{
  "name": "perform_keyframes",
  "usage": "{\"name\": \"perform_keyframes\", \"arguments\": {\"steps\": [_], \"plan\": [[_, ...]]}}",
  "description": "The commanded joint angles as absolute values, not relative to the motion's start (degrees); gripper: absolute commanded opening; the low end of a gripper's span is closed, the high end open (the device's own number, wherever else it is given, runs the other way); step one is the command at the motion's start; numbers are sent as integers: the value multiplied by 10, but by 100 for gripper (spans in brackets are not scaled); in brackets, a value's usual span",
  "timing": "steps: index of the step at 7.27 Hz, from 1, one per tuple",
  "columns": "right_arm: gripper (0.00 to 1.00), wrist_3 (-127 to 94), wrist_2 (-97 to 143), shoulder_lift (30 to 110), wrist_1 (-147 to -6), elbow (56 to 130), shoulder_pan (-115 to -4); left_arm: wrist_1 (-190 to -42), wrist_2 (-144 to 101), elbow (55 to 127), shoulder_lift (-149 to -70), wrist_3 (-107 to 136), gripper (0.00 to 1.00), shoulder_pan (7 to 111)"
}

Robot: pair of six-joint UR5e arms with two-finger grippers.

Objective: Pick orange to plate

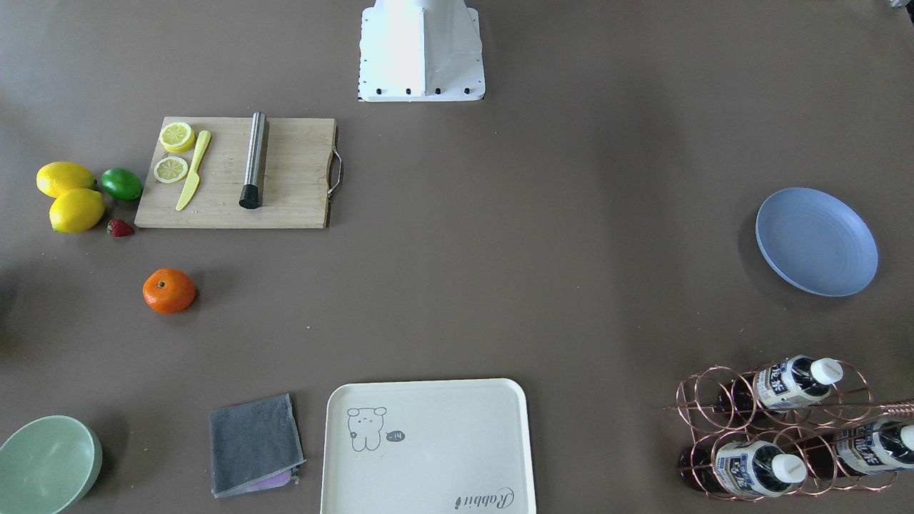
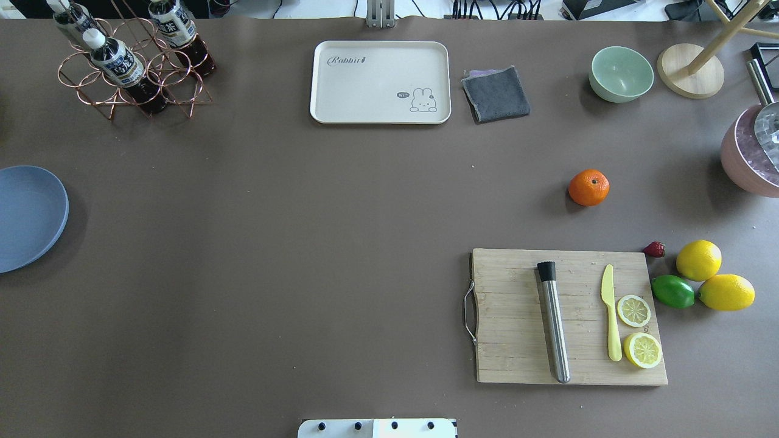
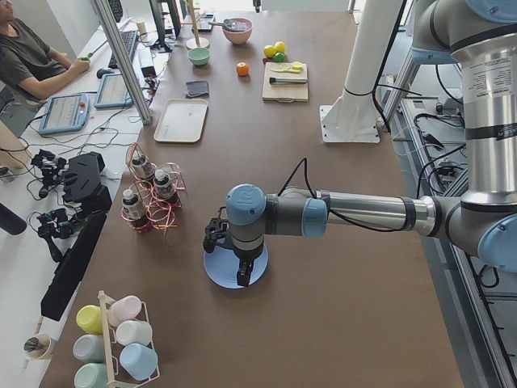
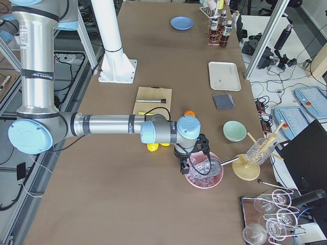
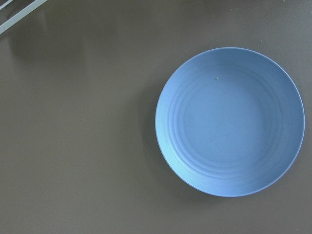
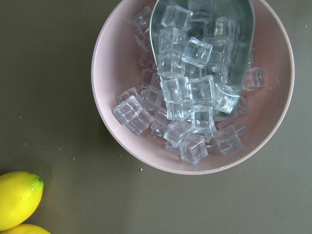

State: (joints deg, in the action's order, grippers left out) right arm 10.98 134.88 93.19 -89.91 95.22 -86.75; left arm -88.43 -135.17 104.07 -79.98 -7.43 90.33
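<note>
The orange (image 2: pixel 588 187) is seated free on the worktop (image 2: pixel 304 243) at 12 o'clock from the cutting board (image 2: pixel 505 316), presumably for unobstructed top access, and the empty plate (image 2: pixel 27 218) is kept ready at 9 o'clock beneath the left tool (image 3: pixel 241 275), whose open or closed state cannot be determined.

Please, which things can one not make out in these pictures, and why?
Left pincer: only in the exterior left view, small; open or shut unclear.
Right pincer: only in the exterior right view; same doubt.
Plate: cut by the overhead view's left edge.
Orange: half hidden behind the right arm in the exterior right view.
</note>
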Motion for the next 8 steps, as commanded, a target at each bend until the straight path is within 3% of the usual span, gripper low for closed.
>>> {"name": "perform_keyframes", "arguments": {"steps": [1,8], "plan": [[100,109,1348,934,-899,951,-867,-885,-1353,1044,-801,-72,98,904],[100,109,1348,941,-899,954,-868,-906,-1356,1046,-797,-62,98,903]]}}
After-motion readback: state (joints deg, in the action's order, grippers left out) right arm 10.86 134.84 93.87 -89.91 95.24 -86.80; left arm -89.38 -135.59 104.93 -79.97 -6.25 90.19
